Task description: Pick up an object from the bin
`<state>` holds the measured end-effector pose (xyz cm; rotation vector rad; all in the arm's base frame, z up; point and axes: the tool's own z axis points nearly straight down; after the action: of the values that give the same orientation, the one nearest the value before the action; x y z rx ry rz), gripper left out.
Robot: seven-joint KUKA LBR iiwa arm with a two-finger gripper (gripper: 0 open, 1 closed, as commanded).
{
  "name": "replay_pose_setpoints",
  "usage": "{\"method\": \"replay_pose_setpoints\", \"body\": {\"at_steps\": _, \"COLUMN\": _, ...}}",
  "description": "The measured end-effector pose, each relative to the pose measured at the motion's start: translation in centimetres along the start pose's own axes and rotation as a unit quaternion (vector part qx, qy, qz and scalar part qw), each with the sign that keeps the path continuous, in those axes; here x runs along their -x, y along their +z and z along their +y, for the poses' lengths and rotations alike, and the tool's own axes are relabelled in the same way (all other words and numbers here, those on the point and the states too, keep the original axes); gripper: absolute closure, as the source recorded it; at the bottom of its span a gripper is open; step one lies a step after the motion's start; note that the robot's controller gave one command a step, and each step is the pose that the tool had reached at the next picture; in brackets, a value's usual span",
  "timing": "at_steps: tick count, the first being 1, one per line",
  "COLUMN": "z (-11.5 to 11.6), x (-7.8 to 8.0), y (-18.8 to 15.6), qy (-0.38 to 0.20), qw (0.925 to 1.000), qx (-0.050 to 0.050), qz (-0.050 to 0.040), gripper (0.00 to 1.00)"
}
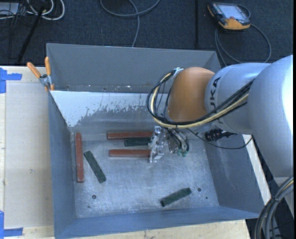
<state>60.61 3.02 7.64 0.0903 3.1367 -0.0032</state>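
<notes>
Hanging jaws at ends of brown bars [129, 153], open floor [138, 185] toward front wall [138, 222]

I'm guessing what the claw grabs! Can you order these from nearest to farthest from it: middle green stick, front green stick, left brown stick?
Measured from the gripper:
1. Middle green stick: right beside it, just to its left.
2. Front green stick: lying alone, toward the front.
3. Left brown stick: far over on the left side, farthest.

One camera looks down into the grey bin [133, 73] from above its near side, fairly close; the hand [158, 149] sits mid-frame, dark floor [138, 24] beyond it.
</notes>
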Motion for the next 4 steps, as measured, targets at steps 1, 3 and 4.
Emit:
{"method": "replay_pose_setpoints", "body": {"at_steps": 1, "z": 0.0, "x": 0.0, "y": 0.0, "qy": 0.0, "qw": 1.0, "qx": 0.0, "qz": 0.0, "gripper": 1.0}}
{"method": "replay_pose_setpoints", "body": {"at_steps": 3, "z": 0.0, "x": -0.4, "y": -2.1, "qy": 0.0, "qw": 1.0, "qx": 0.0, "qz": 0.0045, "gripper": 1.0}}
{"method": "replay_pose_setpoints", "body": {"at_steps": 4, "z": 0.1, "x": -0.3, "y": -4.1, "qy": 0.0, "qw": 1.0, "qx": 0.001, "qz": 0.0026, "gripper": 1.0}}
